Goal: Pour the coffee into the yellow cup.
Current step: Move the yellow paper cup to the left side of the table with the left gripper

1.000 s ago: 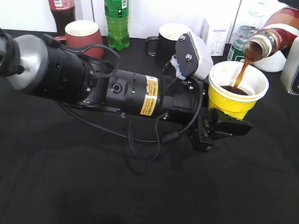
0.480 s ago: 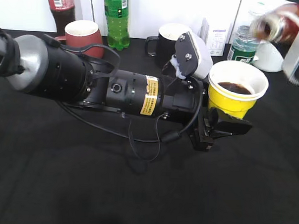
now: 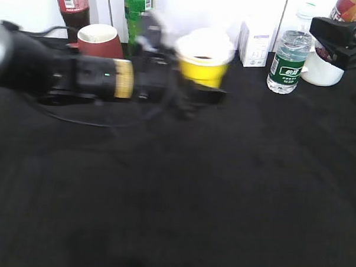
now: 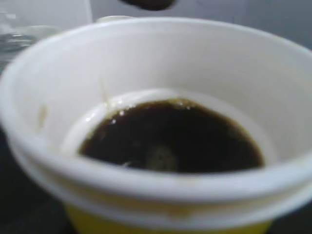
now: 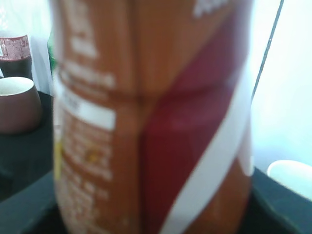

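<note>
- Pour stream is gone: a second ago coffee was running from the bottle mouth into the cup; now nothing bridges the two.
- Small tapered yellow disposable cup with white rim [image 3: 203, 62] has moved from right of centre to the back middle of the black worktop [image 3: 223, 188], in front of the black mug, which it mostly hides. It looks upright.
- My left end effector [image 3: 206, 94] carried it there and still seems clamped around its base; exterior view is motion-blurred, so I judge that from the dark fingers under the cup.
- Left wrist view: dark brown coffee [image 4: 170, 139] pools in the bottom of the cup, well below the rim. No spill visible on the walls beyond a faint streak.
- Curvy brown plastic bottle with red-orange and white label [image 5: 151, 117] is back upright at far right, well apart from the cup. My right end effector [image 3: 342, 37] still grips it; the bottle fills the right wrist view.
- Cap end is out of view, so I can't tell how much coffee remains.
- Judgement: pour is done, task essentially complete. Left: set cup and bottle down without sloshing, then release.
- Risk: the blur suggests a fast left-arm move; liquid is low, so slosh margin is good.
</note>
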Action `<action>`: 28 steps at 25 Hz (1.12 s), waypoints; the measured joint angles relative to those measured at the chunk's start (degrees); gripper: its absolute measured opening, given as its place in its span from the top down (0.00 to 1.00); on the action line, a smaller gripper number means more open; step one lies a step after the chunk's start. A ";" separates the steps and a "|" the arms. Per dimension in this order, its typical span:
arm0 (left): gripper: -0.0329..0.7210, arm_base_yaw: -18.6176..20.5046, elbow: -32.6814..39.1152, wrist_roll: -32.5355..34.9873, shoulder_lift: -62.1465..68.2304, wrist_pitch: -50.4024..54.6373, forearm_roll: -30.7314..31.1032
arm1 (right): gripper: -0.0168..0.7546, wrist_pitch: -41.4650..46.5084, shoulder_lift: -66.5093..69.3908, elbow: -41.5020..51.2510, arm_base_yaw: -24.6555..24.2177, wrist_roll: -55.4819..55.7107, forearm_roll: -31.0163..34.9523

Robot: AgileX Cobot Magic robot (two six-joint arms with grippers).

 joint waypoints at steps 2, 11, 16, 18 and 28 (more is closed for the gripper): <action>0.36 3.44 1.80 0.00 -0.04 0.00 0.04 | 0.29 0.00 0.00 0.00 0.00 0.18 0.06; 0.36 14.50 8.76 15.04 2.19 -2.55 -13.80 | 0.29 0.00 0.00 0.00 0.00 0.36 0.06; 0.36 14.84 8.95 25.88 7.51 -7.32 -24.98 | 0.29 0.00 0.00 0.00 0.00 0.36 0.06; 0.36 14.84 8.95 27.39 9.59 -8.51 -28.21 | 0.29 0.00 0.00 0.00 0.00 0.36 0.06; 0.18 14.84 8.95 28.38 11.12 -9.24 -30.49 | 0.29 0.00 0.00 0.00 0.00 0.38 0.06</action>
